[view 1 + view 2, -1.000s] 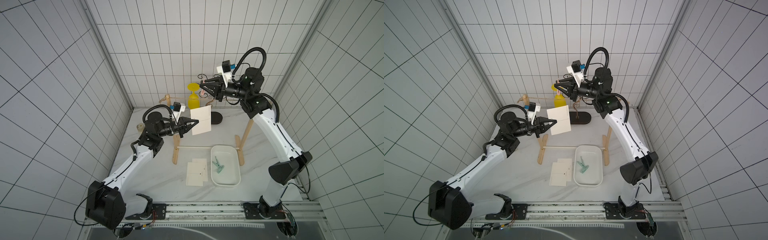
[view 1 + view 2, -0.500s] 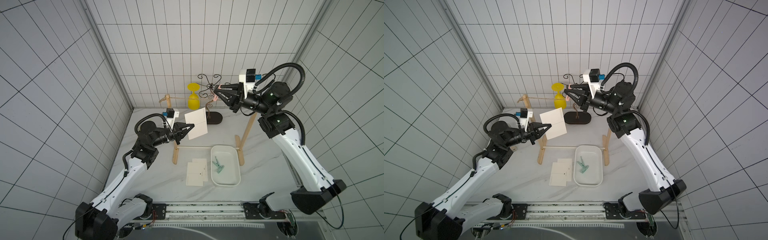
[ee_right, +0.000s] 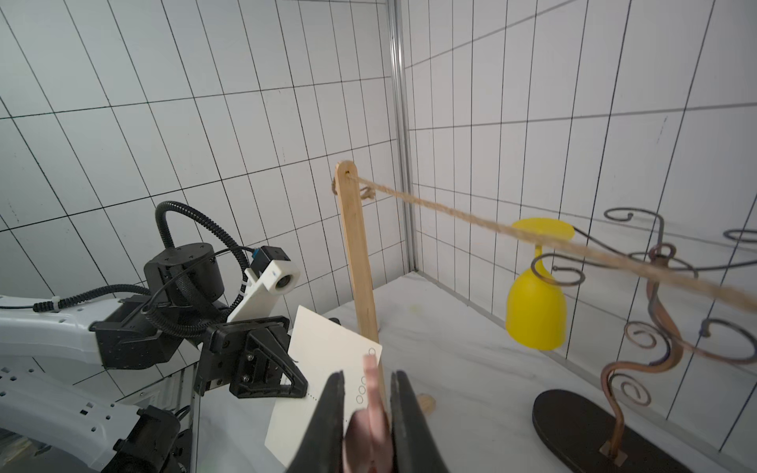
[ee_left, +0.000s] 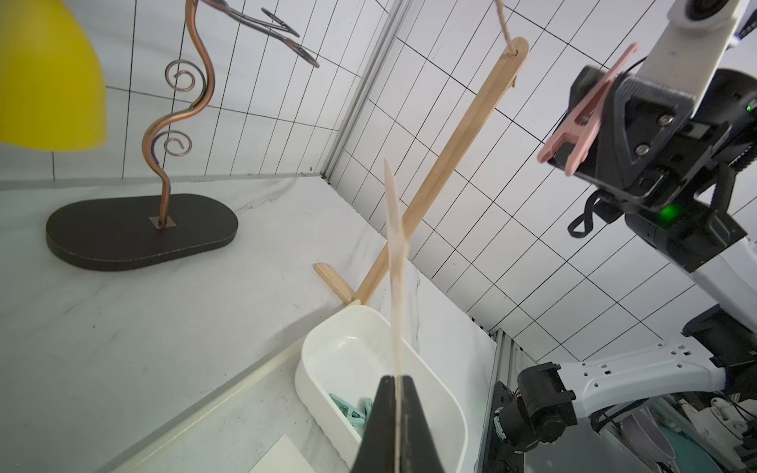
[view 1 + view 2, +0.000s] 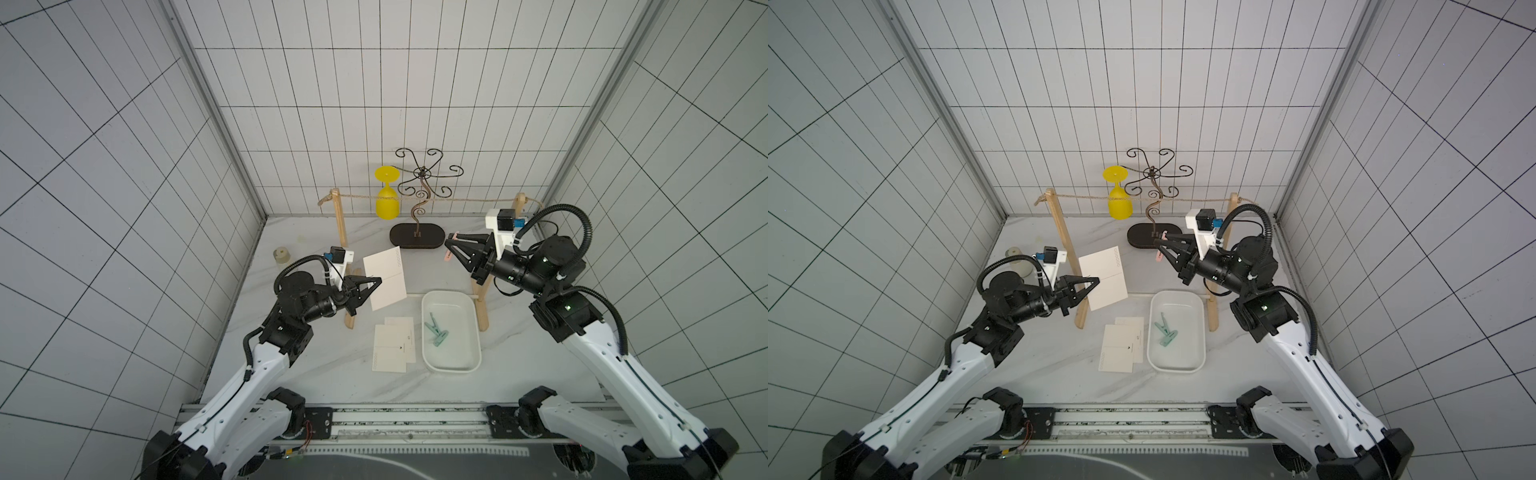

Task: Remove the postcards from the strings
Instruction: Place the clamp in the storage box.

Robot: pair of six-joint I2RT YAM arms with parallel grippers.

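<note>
The string (image 5: 428, 200) (image 5: 1142, 198) (image 3: 491, 223) runs bare between two wooden posts. My left gripper (image 5: 376, 281) (image 5: 1096, 281) (image 4: 396, 379) is shut on one edge of a white postcard (image 5: 384, 277) (image 5: 1103, 277) (image 3: 323, 368), held in the air below and in front of the string, beside the left post; the left wrist view shows the postcard (image 4: 395, 254) edge-on. Two more postcards (image 5: 395, 347) (image 5: 1121, 347) lie overlapping on the table. My right gripper (image 5: 450, 242) (image 5: 1160, 242) (image 3: 366, 379) is shut on a pink clothespin (image 5: 449, 251) (image 4: 581, 123) (image 3: 372, 393), below the string near the right post.
A white tray (image 5: 451, 368) holding green clothespins (image 5: 436, 332) sits between the posts' feet. Behind the string stands a black scroll stand (image 5: 417, 236) with a yellow glass (image 5: 386, 203) hanging upside down. A small beige cylinder (image 5: 281, 254) is at the far left.
My right arm has swung right and down from the string with the pink clothespin. My left arm has drawn the postcard down and left, away from the string.
</note>
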